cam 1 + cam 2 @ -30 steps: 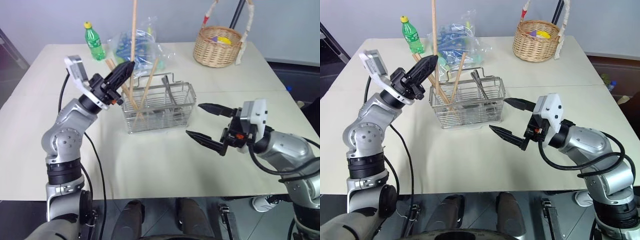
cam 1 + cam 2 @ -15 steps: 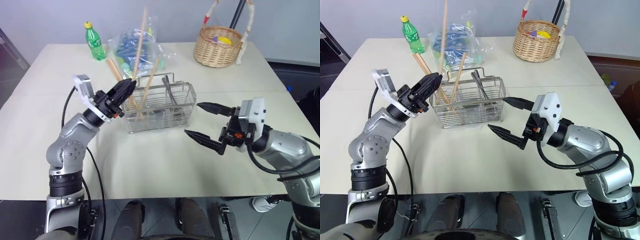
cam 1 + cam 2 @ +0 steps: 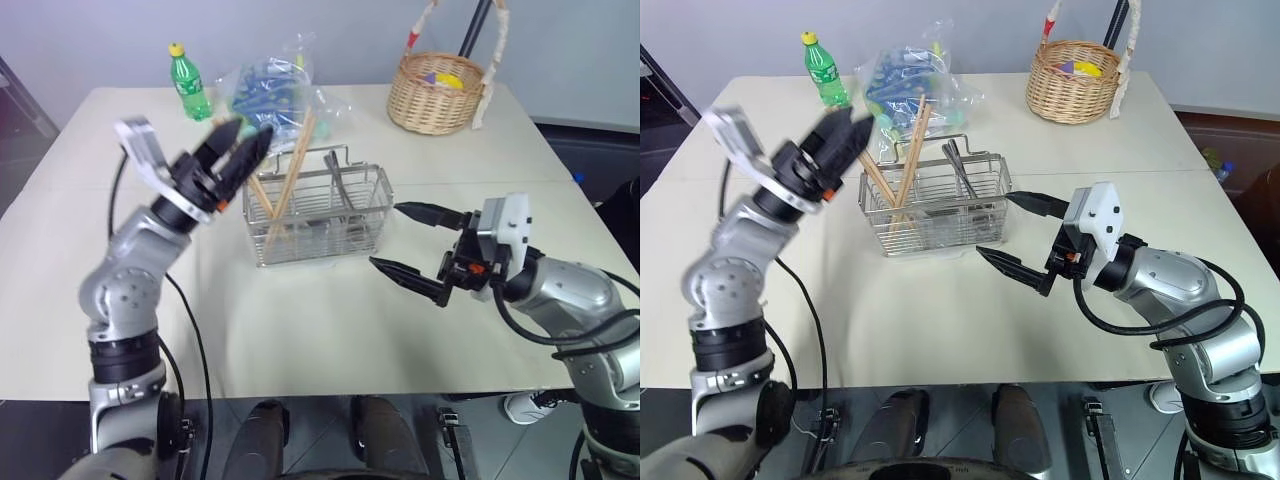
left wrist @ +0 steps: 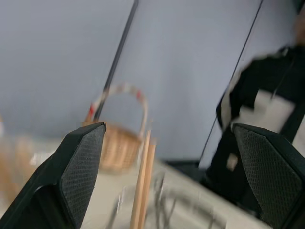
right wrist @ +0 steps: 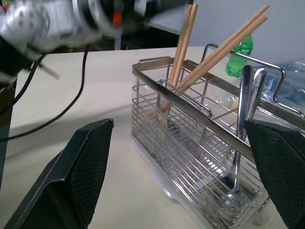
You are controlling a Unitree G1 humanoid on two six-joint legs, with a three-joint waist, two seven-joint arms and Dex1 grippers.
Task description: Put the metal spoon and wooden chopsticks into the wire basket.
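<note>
1. The rectangular silver wire-grid basket (image 3: 318, 218) stands on the pale cream bench (image 3: 320, 330), between the two claws.
2. The left claw (image 3: 232, 148), with two black fingers, hangs in the air just beside the basket's left end, above its rim. Its fingers are spread apart and hold nothing.
3. The long, thin, light-brown wooden chopsticks (image 3: 290, 178) stand inside the basket at the end nearest the left claw. They lean across one another and their tops rise well above the rim. In the left wrist view two chopstick tops (image 4: 143, 186) stand between the spread fingers, touching neither.
4. The shiny silver metal spoon (image 5: 243, 119) stands in the basket's other section, away from the left claw, handle up, beside a second metal utensil.
5. The right claw (image 3: 402, 240) is held level just beside the basket's right end, pointing at it. Its two black fingers are wide apart and empty, not touching the wire.
6. Beyond the basket, well apart from both claws, lie a clear plastic bag with blue contents (image 3: 270, 90), a green plastic bottle with a yellow cap (image 3: 188, 84) and a round woven wicker basket (image 3: 436, 92).
</note>
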